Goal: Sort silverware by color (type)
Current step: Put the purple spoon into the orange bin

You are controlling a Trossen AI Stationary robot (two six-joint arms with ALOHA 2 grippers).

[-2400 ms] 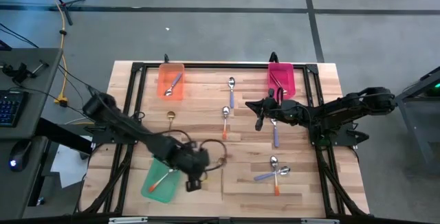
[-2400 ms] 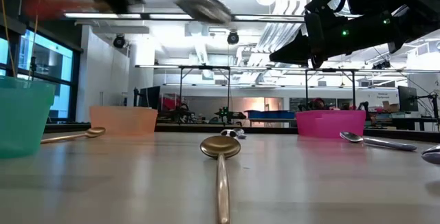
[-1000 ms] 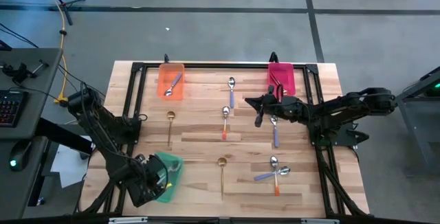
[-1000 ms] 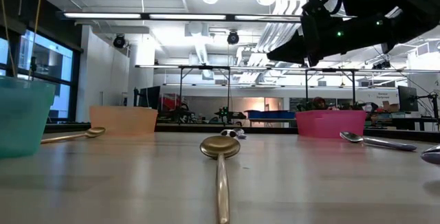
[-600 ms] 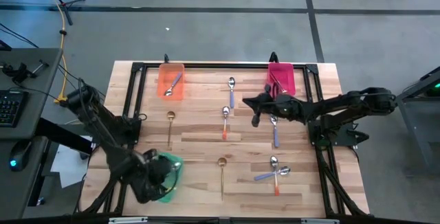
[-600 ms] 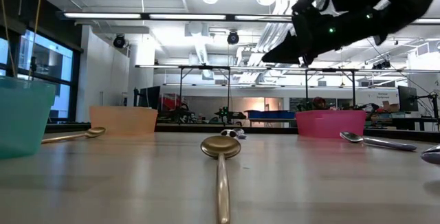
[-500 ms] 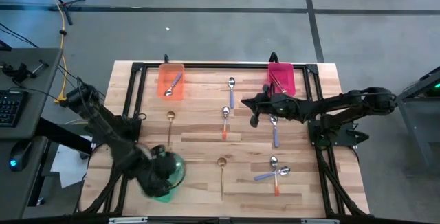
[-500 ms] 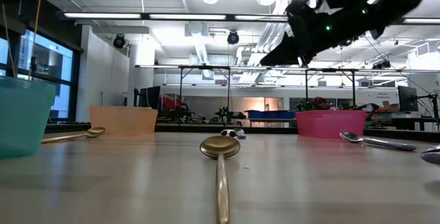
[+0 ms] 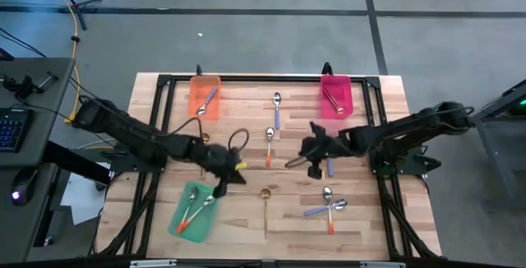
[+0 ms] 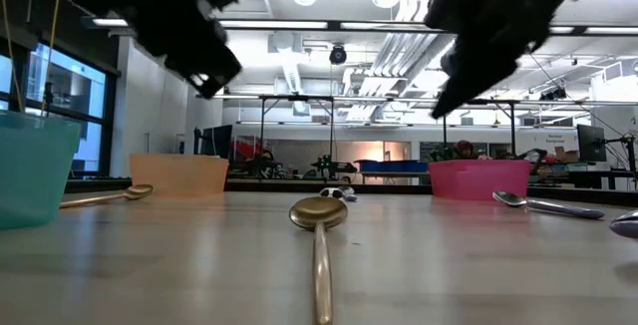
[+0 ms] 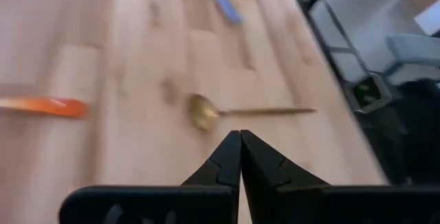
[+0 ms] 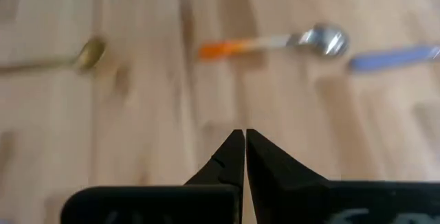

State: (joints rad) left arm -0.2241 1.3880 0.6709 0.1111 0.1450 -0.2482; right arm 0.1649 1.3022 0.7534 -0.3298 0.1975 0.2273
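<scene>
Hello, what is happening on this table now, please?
Two robot arms are sorting small spoons into coloured trays. Neither holds anything: the left gripper is shut and empty above the middle of the table, near a gold spoon. The right gripper is also shut and empty, close by. The green tray holds orange-handled spoons. Several spoons lie loose on the wooden table.

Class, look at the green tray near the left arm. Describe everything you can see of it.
The flat rectangular green tray, seemingly translucent plastic, sits slightly askew on the wooden table's front left part. Inside lie two silver-bowled spoons with orange-red handles, about side by side along the tray's length. In the low view its raised teal wall shows at the left edge. No gripper touches it.
</scene>
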